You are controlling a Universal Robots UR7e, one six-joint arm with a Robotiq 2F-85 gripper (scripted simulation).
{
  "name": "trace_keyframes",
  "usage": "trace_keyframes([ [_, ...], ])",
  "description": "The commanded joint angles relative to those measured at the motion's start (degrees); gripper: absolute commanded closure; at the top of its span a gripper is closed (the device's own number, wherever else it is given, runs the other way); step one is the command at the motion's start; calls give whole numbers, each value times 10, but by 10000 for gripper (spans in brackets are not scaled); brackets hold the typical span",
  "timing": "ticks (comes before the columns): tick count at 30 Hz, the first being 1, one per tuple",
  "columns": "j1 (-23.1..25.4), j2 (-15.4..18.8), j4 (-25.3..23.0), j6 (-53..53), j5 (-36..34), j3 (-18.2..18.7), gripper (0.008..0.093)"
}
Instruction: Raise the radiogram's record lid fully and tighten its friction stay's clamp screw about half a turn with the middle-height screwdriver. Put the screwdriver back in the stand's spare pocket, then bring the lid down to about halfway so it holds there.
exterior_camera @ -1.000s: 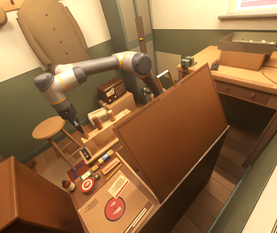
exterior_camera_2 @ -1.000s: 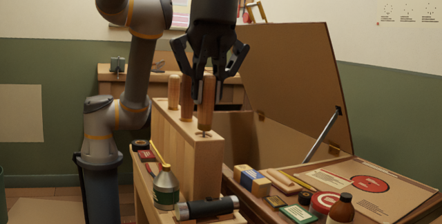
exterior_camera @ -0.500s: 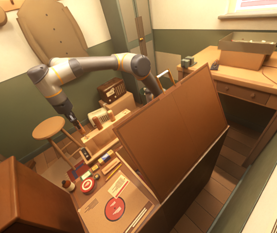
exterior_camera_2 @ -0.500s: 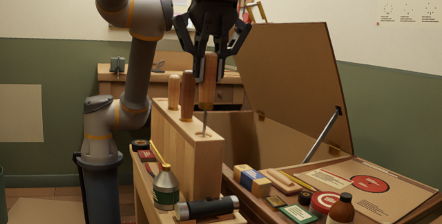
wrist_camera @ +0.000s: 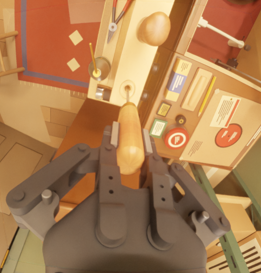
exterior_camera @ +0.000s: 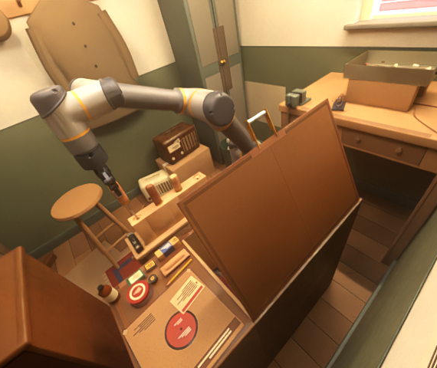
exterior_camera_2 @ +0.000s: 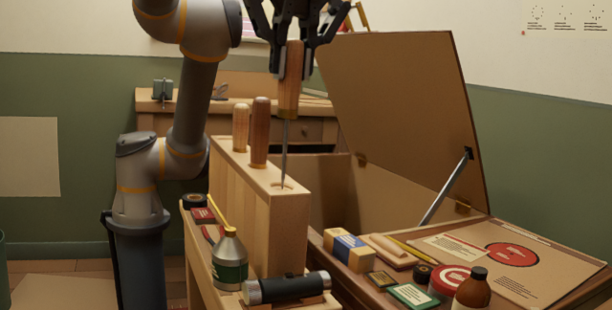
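Note:
The screwdriver (exterior_camera_2: 289,80) with the pale wooden handle hangs upright in my closed gripper (exterior_camera_2: 290,63), its blade tip (exterior_camera_2: 282,184) just inside the nearest pocket of the wooden stand (exterior_camera_2: 260,195). Two other screwdrivers (exterior_camera_2: 259,130) (exterior_camera_2: 240,127) stand in the pockets behind it. From above, the handle (wrist_camera: 129,135) sits between my fingers (wrist_camera: 129,133) over the pocket hole (wrist_camera: 127,88). The radiogram's lid (exterior_camera: 274,206) is raised steeply, propped by its friction stay (exterior_camera_2: 444,188). The stay's clamp screw is too small to make out.
The radiogram's open deck (exterior_camera_2: 483,252) carries a red-labelled record (exterior_camera_2: 512,254), papers, a pencil, small boxes, a tin and a brown bottle (exterior_camera_2: 473,291). An oil can (exterior_camera_2: 229,257), a torch (exterior_camera_2: 286,287) and pliers lie on the stand's shelf. A stool (exterior_camera: 77,202) stands beside it.

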Motion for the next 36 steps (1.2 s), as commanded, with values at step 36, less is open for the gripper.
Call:
trace_keyframes([
  [36, 6, 8, 50, 6, 0, -59, 934],
])
